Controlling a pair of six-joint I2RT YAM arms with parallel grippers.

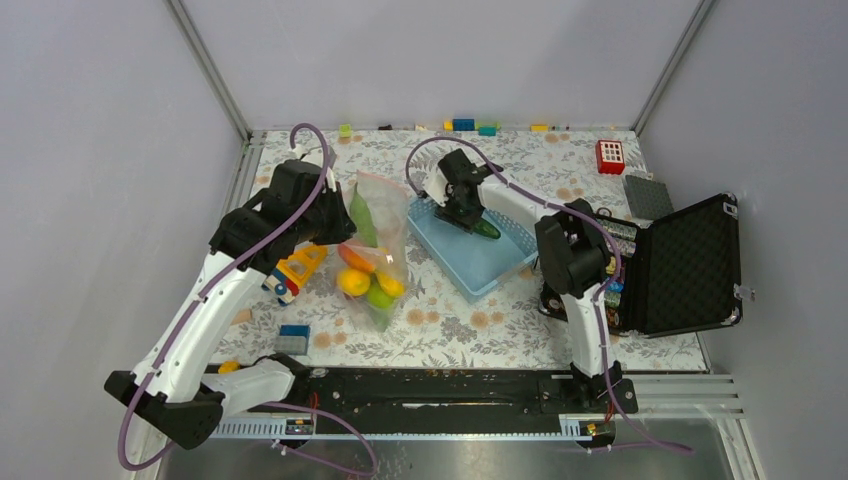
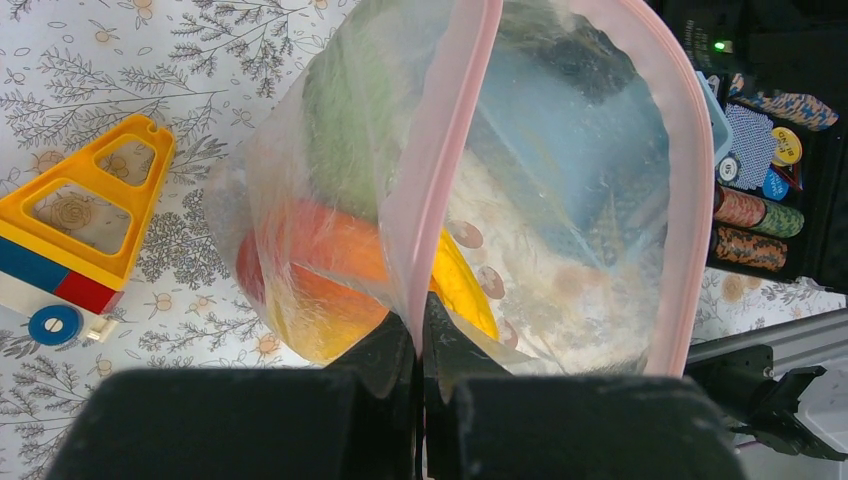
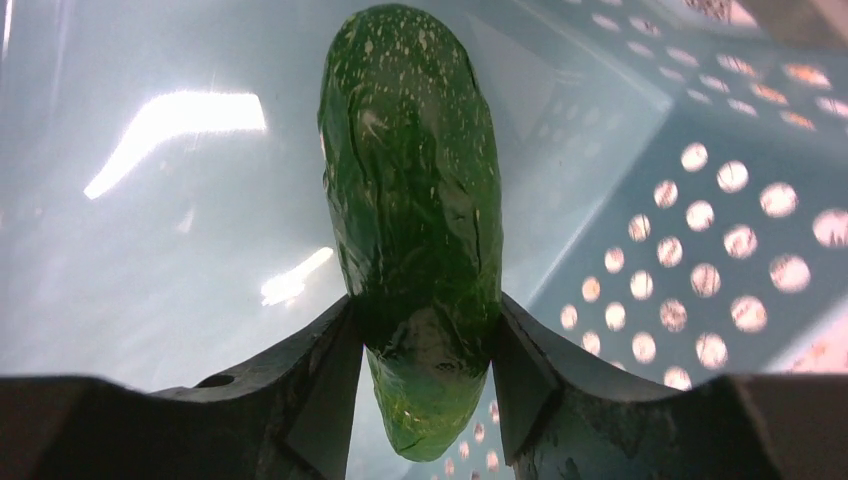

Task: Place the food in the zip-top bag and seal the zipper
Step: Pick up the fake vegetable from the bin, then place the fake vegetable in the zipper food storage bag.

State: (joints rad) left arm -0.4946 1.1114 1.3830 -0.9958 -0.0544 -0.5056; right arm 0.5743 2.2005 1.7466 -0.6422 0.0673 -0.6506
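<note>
Inside the basket [image 1: 505,262], right gripper [image 3: 425,330] clamps a speckled cucumber [image 3: 410,180]; left gripper [image 2: 418,340] apparently pinches the pink zipper [image 2: 445,160].

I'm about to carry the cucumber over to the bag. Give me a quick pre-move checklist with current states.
1. Grip: the right gripper is shut on the cucumber: ok.
2. Lift: cucumber clear of the blue basket wall: cannot tell.
3. Hold: the left gripper pinches the zipper: ok.
4. Mouth: the zip-top bag gapes open, strip looping wide: ok.
5. Room: space beside the fruits already inside: probably ok.
</note>
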